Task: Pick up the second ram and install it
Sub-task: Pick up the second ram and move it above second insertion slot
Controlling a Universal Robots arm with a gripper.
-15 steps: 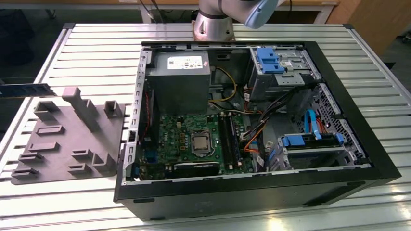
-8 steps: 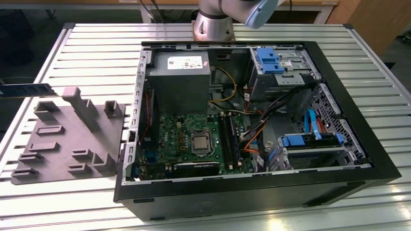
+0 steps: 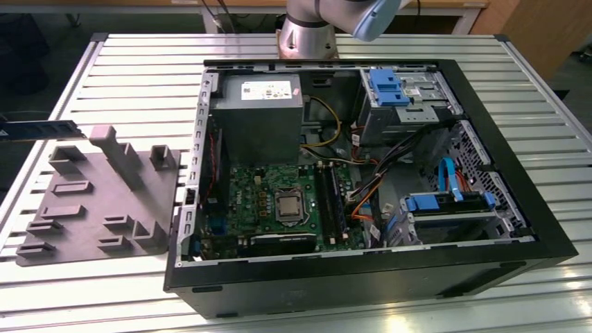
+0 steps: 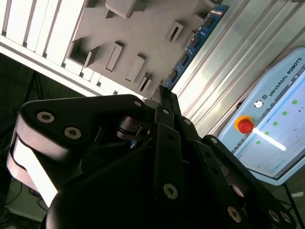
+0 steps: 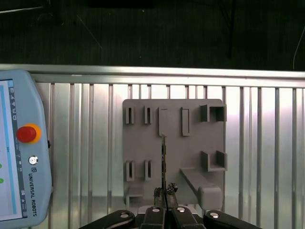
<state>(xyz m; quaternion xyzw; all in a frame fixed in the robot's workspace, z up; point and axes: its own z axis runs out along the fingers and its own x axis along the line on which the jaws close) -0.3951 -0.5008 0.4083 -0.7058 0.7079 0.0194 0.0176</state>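
Note:
My gripper (image 5: 164,192) is shut on the second ram (image 5: 163,160), which I see edge-on as a thin dark line reaching out from the fingertips. In the second wrist view the gripper (image 4: 164,98) holds one end of the ram (image 4: 193,45), a long narrow board with a row of black chips. In the exterior view the ram (image 3: 44,130) juts in level at the exterior view's left edge, raised above the table, just beyond the grey fixture (image 3: 93,201). The open computer case (image 3: 518,173) holds the green motherboard (image 3: 268,198) with its long black slots (image 3: 331,201).
The grey fixture (image 5: 174,138) with raised holders lies on the slatted metal table (image 3: 138,62). A teach pendant (image 5: 19,148) with a red button lies on the table beside the fixture. The arm's base (image 3: 310,31) stands behind the case. Cables, drive cages and a power supply (image 3: 254,114) crowd the case.

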